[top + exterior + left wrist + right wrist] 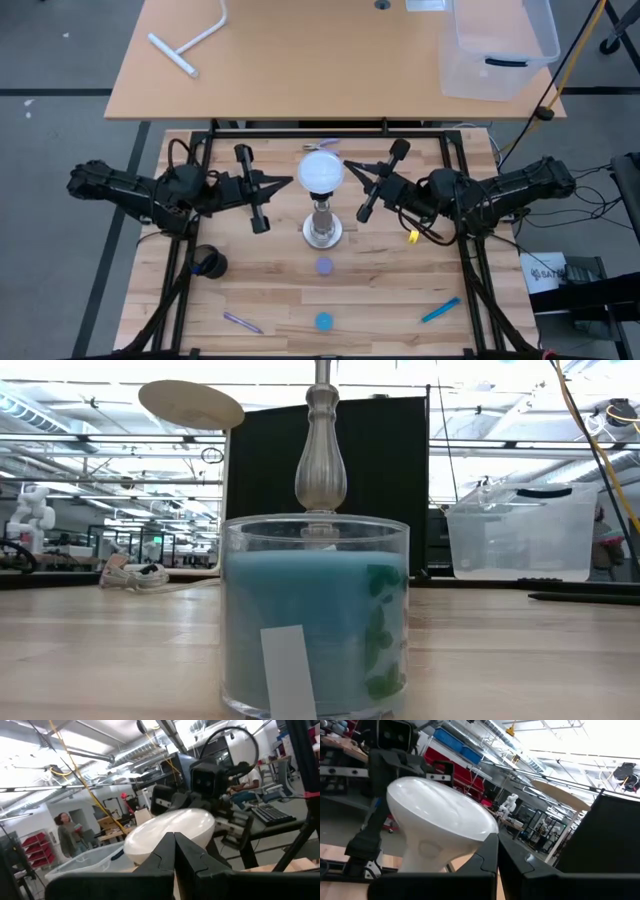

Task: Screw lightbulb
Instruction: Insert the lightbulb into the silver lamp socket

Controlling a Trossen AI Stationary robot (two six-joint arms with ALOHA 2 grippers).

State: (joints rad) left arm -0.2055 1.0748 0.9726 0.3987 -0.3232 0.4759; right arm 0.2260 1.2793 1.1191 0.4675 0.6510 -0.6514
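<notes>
The white frosted lightbulb [322, 172] stands upright with its neck in the top of the silvery socket stand [322, 230], mid-table. The stand's post also shows in the low view [320, 460], where the bulb is above the picture. My left gripper [291, 183] is shut, its tips level at the bulb's left side; the bulb is in the middle of the left wrist view [170, 832]. My right gripper [346, 164] is shut, its tips level at the bulb's right side; the right wrist view shows the bulb's globe and neck [437, 820]. My left gripper's shut fingertips [167, 845] point level from the table's left at the globe's left side [150, 845]; I cannot tell whether they touch it. My right gripper's shut fingertips [490, 845] point level from the table's right at the globe's widest part [480, 827]; I cannot tell whether they touch it.
A blue candle jar [315, 615] stands near the front edge, before the stand. A dark cup [208, 263], a purple pen [243, 323] and a blue pen [440, 310] lie on the near part. A clear bin [500, 45] is on the far table.
</notes>
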